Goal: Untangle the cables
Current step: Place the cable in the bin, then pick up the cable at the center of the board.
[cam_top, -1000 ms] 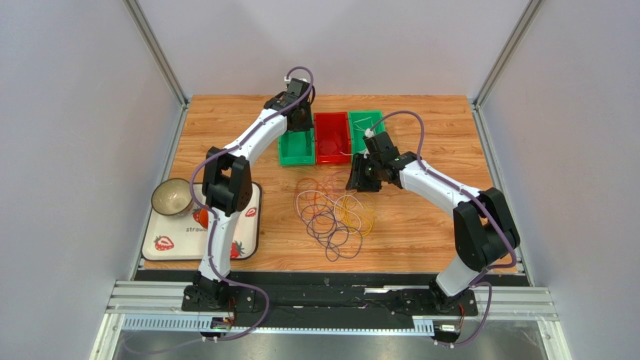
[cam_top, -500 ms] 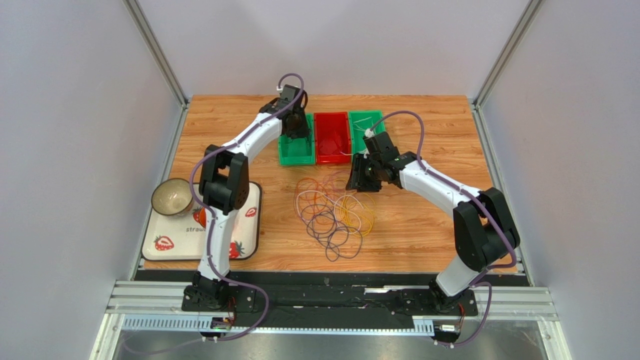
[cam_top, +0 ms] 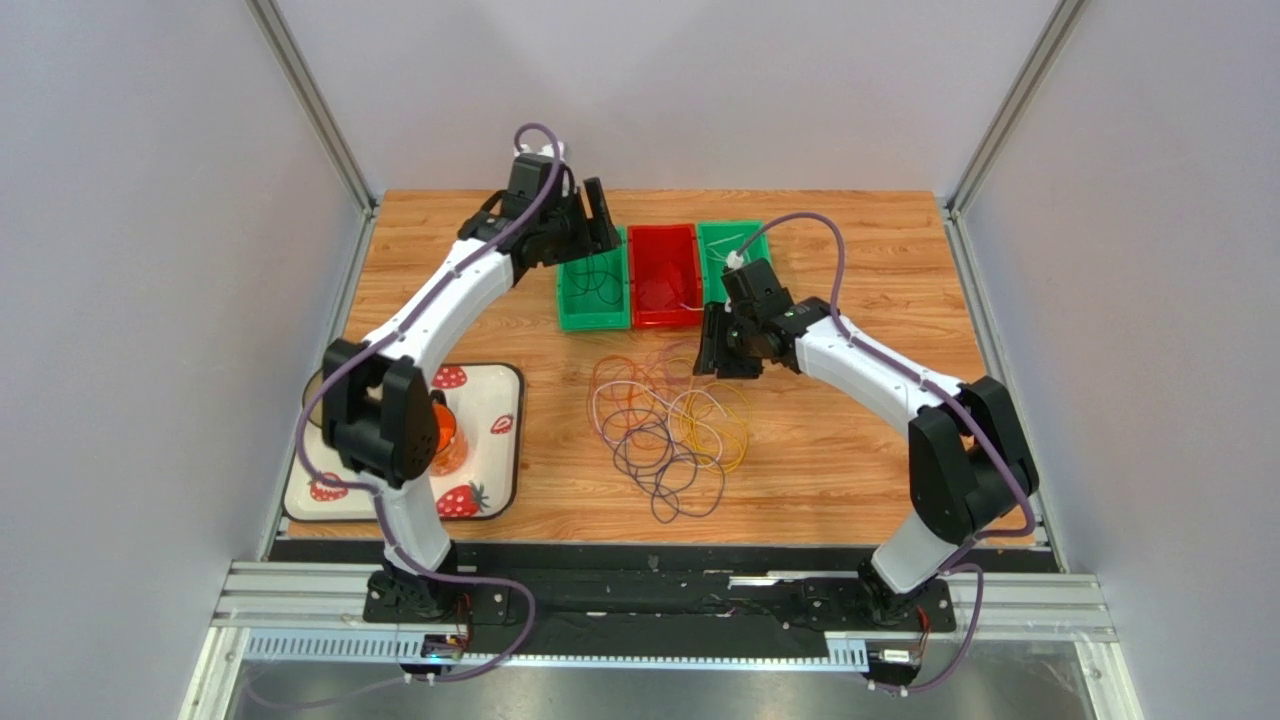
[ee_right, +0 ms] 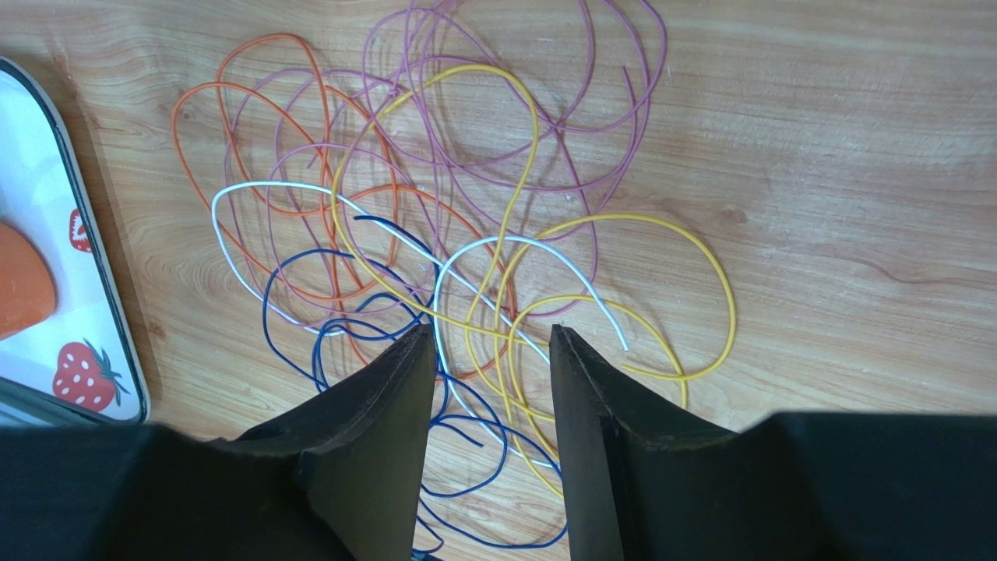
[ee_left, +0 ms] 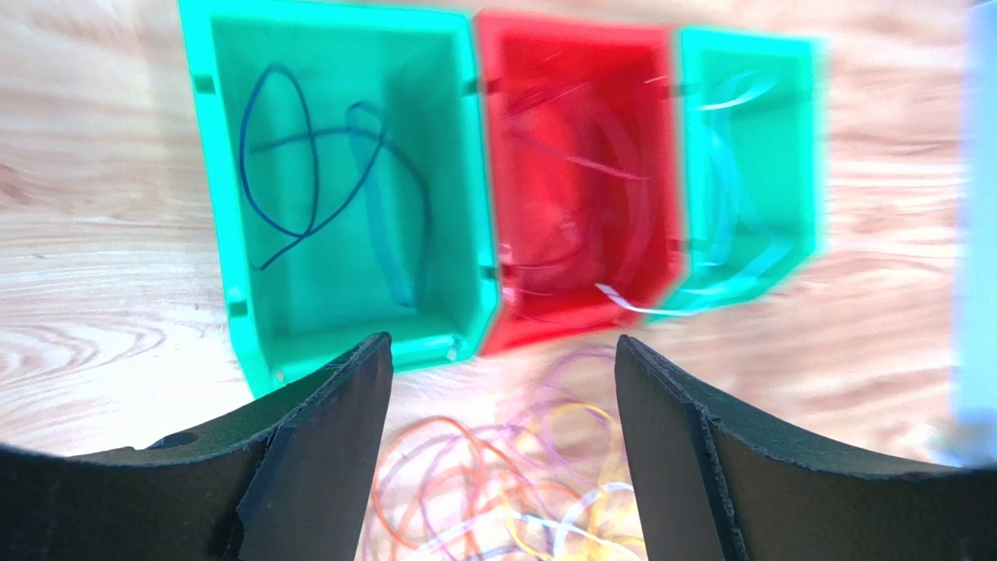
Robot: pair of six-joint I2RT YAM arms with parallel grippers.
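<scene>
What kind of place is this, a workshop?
Probably a robotics lab test cell: two robot arms bolted to a metal rail, plain grey walls boxing in a wooden table, and tangled cables beside plastic bins.

The left arm stretches far forward, left gripper (ee_left: 503, 351) gaping, empty; the right arm bends inward, right gripper (ee_right: 489, 339) half-parted, aimed down

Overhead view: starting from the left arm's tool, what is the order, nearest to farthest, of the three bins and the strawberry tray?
1. left green bin, just in front of the left tool
2. red bin, middle of the row
3. right green bin, right end of the row
4. strawberry tray, far off by the table's left edge
</scene>
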